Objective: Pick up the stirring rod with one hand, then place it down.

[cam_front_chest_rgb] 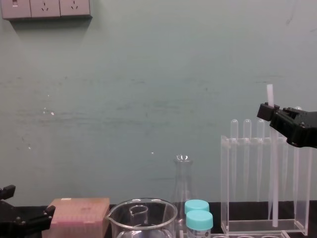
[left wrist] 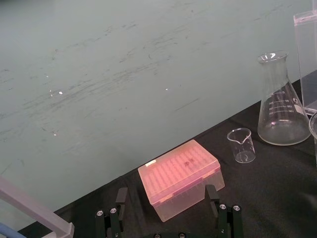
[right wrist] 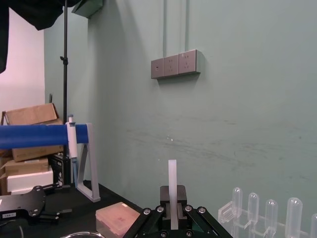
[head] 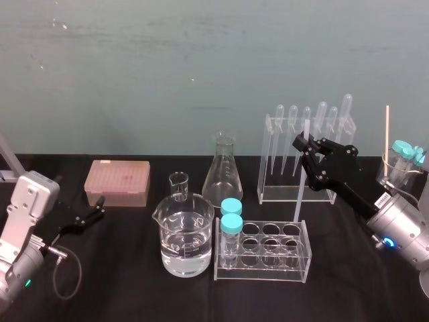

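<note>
The right arm reaches in from the near right, its silver wrist low and the black hand angled up toward the far left. The right gripper is held raised above the table. Its fingers are closed on the rod, which stands upright between them with a short end sticking out above. The left arm sits at the near left edge, low by the table. The left gripper points right and away, with its fingers spread well apart.
</note>
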